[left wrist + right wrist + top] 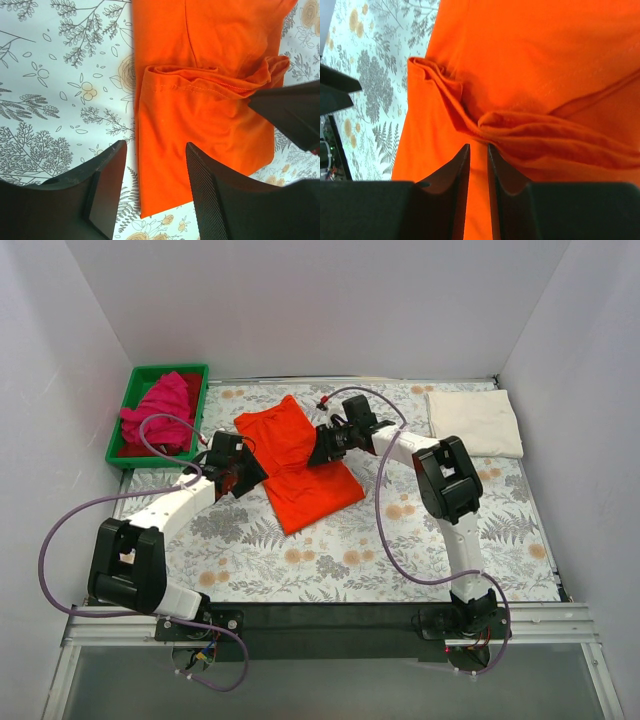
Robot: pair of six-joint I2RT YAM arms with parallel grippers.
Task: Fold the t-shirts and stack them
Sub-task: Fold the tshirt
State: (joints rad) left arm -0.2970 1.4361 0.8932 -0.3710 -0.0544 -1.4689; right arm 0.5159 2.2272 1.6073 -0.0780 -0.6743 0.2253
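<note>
The orange-red t-shirt (300, 465) lies partly folded mid-table on the floral cloth. It also shows in the left wrist view (200, 125) and the right wrist view (530, 60). My left gripper (245, 472) is open and empty, with its jaws (156, 147) straddling the shirt's left edge above the cloth. My right gripper (322, 445) is nearly closed (478, 146), empty, with its tips just over the orange shirt by a bunched fold. The cream-white t-shirt (475, 422) lies folded at the back right. The magenta-pink t-shirt (160, 410) lies crumpled in the green tray (170, 369).
The grey floral-print cloth (400, 540) covers the table. White walls close in the left, back and right sides. The green tray stands at the back left corner. Purple cables loop from both arms over the table.
</note>
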